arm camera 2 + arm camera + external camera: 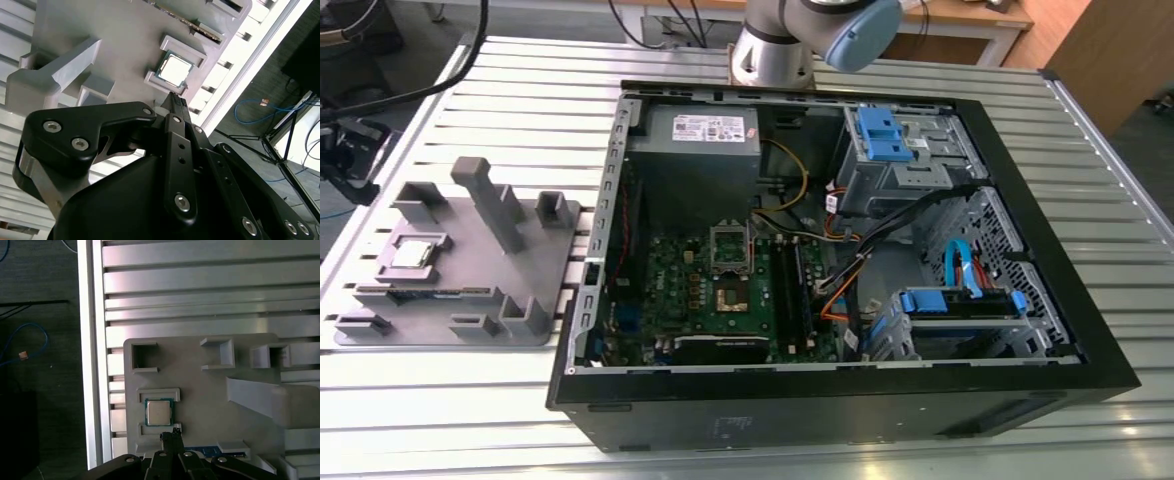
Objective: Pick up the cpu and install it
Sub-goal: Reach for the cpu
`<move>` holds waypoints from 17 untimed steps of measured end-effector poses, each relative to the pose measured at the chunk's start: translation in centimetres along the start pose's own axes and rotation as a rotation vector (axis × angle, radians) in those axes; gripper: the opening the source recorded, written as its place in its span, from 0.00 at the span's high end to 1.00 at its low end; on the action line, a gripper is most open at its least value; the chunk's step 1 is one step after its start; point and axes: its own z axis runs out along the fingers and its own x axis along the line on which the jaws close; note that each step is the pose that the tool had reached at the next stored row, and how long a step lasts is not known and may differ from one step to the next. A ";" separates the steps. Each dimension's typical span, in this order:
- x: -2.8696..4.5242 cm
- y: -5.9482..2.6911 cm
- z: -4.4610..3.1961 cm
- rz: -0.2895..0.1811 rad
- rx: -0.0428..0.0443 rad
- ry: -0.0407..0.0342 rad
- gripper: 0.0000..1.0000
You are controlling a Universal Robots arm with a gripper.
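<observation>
The cpu (pixel 411 253) is a small square chip with a shiny silver top. It lies flat in a framed pocket of the grey holder plate (pixel 467 300), on the exterior view's left. Both wrist views look down on the cpu (pixel 175 69) (pixel 157 411) from some height. My black gripper (pixel 175 98) (pixel 170 436) hangs above the plate, its tips close beside the chip in the picture but well apart from it. Its two fingers are pressed together with nothing between them. The motherboard's socket (pixel 730 291) sits open inside the computer case (pixel 1067 330).
The holder plate (pixel 210 405) carries one tall grey post (pixel 491 200) and several block pockets, and rests on a slatted metal table (pixel 520 90). The open case holds cables, blue drive brackets (pixel 881 135) and a power supply (pixel 700 130). The table's edge (pixel 90 365) borders dark floor with a blue cable.
</observation>
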 end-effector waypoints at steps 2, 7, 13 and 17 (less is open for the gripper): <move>0.00 -0.03 0.17 0.000 -0.0007 0.0001 0.89; 0.00 -0.15 0.69 0.000 -0.0036 0.0003 0.89; 0.00 -0.47 1.59 0.000 -0.0087 0.0004 0.89; -0.01 -0.67 2.30 0.000 -0.0087 0.0006 0.89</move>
